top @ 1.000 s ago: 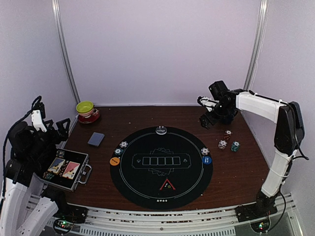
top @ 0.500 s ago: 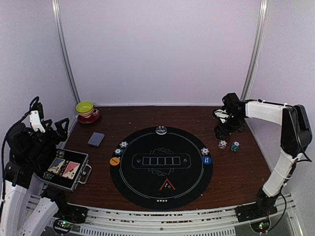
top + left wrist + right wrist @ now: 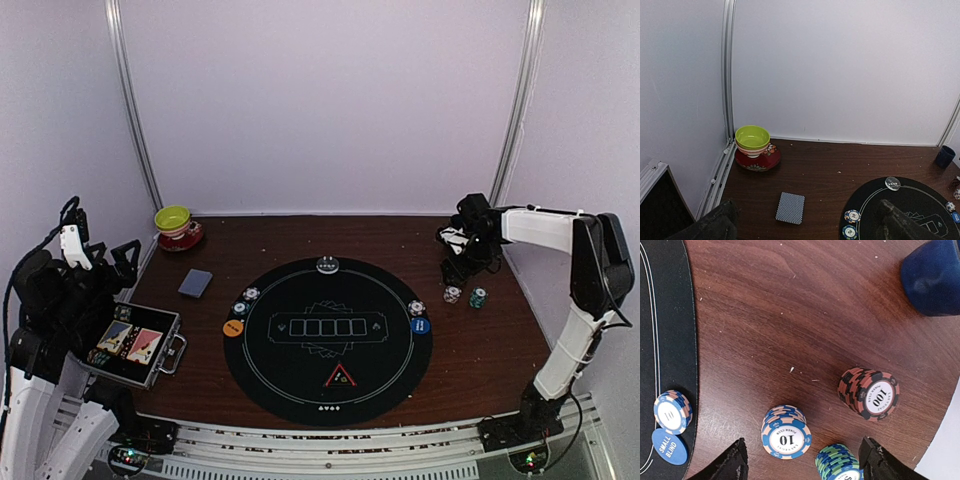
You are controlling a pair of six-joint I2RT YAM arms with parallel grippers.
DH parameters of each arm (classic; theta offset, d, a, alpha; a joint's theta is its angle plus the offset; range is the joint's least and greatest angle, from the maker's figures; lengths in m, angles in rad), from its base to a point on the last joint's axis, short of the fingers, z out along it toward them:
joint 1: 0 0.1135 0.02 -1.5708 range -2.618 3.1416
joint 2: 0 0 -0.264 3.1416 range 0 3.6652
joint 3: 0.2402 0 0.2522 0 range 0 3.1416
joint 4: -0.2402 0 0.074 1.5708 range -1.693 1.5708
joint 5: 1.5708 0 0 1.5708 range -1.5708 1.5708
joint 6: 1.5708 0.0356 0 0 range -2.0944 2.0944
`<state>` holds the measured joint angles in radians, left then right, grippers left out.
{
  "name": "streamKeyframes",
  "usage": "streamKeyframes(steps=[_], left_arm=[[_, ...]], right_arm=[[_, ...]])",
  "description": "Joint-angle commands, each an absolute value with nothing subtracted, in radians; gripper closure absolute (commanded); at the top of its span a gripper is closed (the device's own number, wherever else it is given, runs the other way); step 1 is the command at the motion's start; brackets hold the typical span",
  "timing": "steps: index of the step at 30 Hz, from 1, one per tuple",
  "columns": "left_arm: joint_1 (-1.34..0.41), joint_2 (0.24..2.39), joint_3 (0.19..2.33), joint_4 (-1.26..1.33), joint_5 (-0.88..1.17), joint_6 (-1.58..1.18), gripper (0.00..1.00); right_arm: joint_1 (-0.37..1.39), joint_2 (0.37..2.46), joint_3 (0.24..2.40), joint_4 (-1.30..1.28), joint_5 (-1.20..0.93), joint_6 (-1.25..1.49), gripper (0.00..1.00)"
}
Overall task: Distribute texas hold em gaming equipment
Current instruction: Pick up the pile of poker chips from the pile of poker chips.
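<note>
My right gripper (image 3: 463, 262) hangs open over three chip stacks on the bare wood right of the mat. In the right wrist view it (image 3: 804, 452) frames a blue-and-peach "10" stack (image 3: 785, 432) and a green stack (image 3: 839, 463). A red "100" stack (image 3: 870, 394) stands just beyond. My left gripper (image 3: 118, 262) is open and empty, raised at the table's left edge. The grey-blue card deck (image 3: 790, 207) lies on the wood ahead of it. The orange button (image 3: 233, 327), blue button (image 3: 420, 326) and red triangle (image 3: 340, 377) sit on the black mat (image 3: 300, 380).
A dark blue mug (image 3: 932, 275) stands beyond the red stack. A yellow-green bowl (image 3: 173, 218) on a red saucer is at the back left. An open case (image 3: 135, 343) of cards sits below the left arm. Short chip stacks and a clear disc (image 3: 327, 265) lie on the mat's rim.
My right gripper has swung right and come down over the chip stacks, now covering the red stack in the top view. The left arm has barely moved.
</note>
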<state>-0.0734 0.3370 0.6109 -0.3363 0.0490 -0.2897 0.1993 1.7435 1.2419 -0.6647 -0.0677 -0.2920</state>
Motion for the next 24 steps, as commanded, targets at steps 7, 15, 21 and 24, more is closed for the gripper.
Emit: streamKeyframes(steps=[7,15,21,24], left_arm=[[-0.064,0.325,0.612,-0.281,0.059,-0.282,0.02],[-0.064,0.326,0.612,-0.280,0.060,-0.283,0.02],[-0.064,0.327,0.613,-0.280,0.061,-0.283,0.02],[-0.064,0.327,0.613,-0.279,0.061,-0.282,0.02]], right_arm=[[0.193,1.785,1.229,-0.693,-0.094,-0.318,0.22],[0.193,1.817,1.227,-0.692,-0.088,-0.318,0.25],[0.194,1.843,1.227,-0.676,-0.074,-0.312,0.28],[0.194,1.854,1.227,-0.673,-0.065,-0.312,0.30]])
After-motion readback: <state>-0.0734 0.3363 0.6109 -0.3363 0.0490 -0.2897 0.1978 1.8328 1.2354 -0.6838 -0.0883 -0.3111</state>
